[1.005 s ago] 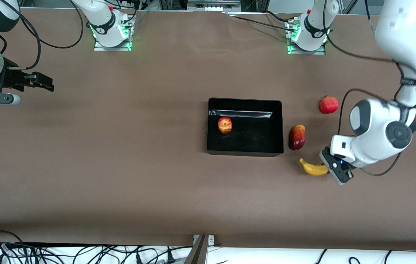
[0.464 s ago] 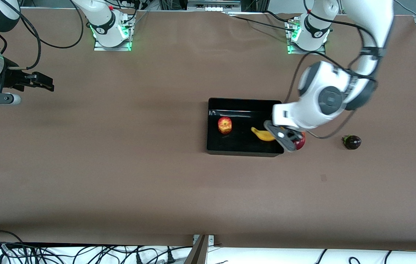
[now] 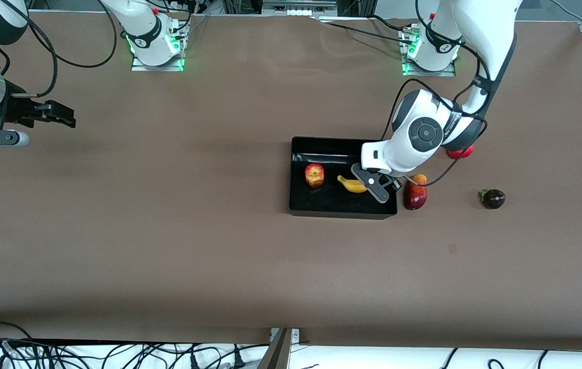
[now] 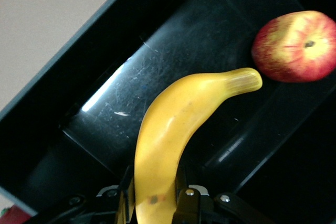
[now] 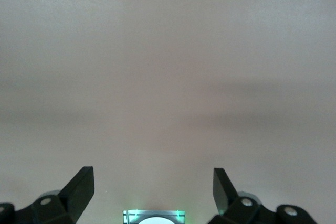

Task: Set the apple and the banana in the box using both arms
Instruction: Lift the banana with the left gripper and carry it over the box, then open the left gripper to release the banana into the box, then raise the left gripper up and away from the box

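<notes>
The black box (image 3: pixel 342 141) stands mid-table. The apple (image 3: pixel 314 175) lies in it at the end toward the right arm. My left gripper (image 3: pixel 371 186) is over the box and shut on one end of the yellow banana (image 3: pixel 350 184), whose free end points at the apple. In the left wrist view the banana (image 4: pixel 173 124) runs out from between the gripper (image 4: pixel 153 184) fingers over the box's glossy floor (image 4: pixel 105 103), with the apple (image 4: pixel 295 45) just past its tip. My right gripper (image 3: pixel 62 114) waits open over bare table at its own end; it also shows in the right wrist view (image 5: pixel 153 182).
A dark red-and-yellow oval fruit (image 3: pixel 416 192) lies beside the box toward the left arm's end. A red pomegranate (image 3: pixel 464 152) is partly hidden by the left arm. A small dark purple fruit (image 3: pixel 493 198) lies farther toward that end.
My left gripper has carried the banana from the table past the oval fruit into the box, then closer to the apple. The right arm has not moved.
</notes>
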You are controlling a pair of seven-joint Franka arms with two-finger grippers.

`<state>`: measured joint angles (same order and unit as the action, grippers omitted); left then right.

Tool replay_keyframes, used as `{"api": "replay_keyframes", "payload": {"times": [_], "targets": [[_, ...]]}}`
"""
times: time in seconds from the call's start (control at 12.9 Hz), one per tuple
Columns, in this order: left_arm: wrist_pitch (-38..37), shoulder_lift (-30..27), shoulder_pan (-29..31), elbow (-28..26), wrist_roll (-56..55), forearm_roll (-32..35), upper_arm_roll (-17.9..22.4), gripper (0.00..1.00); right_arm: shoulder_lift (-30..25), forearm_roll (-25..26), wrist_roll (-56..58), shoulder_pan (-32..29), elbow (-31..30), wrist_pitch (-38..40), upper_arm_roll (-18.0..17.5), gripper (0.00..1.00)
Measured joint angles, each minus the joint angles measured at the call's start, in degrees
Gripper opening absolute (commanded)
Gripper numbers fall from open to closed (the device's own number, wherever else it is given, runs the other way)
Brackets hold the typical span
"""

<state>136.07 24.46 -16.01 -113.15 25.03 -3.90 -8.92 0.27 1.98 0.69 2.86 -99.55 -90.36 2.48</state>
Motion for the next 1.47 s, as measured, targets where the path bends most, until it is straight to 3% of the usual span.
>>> {"api": "replay_keyframes", "payload": {"times": [0.46,0.54,0.62,1.08,1.47], "targets": [[4.06,4.12,-1.03,0.02,0.00,0.07,-0.06,0.00,0.00,0.00,0.00,0.00,0.00,0.00,0.00,1.00],[4.37,4.60,-1.43,0.02,-0.02,0.07,-0.07,0.27,0.00,0.00,0.00,0.00,0.00,0.00,0.00,1.00],[4.52,4.99,-1.67,0.03,-0.02,0.07,-0.07,0.99,0.00,0.00,0.00,0.00,0.00,0.00,0.00,1.00],[3.64,2.67,-0.39,1.23,0.10,0.13,0.62,1.00,0.00,0.00,0.00,0.01,0.02,-0.03,0.00,1.00],[-16.97,-15.44,9.67,3.86,-0.64,0.20,0.87,1.00,0.00,0.00,0.00,0.03,0.06,-0.06,-0.01,1.00]]}}
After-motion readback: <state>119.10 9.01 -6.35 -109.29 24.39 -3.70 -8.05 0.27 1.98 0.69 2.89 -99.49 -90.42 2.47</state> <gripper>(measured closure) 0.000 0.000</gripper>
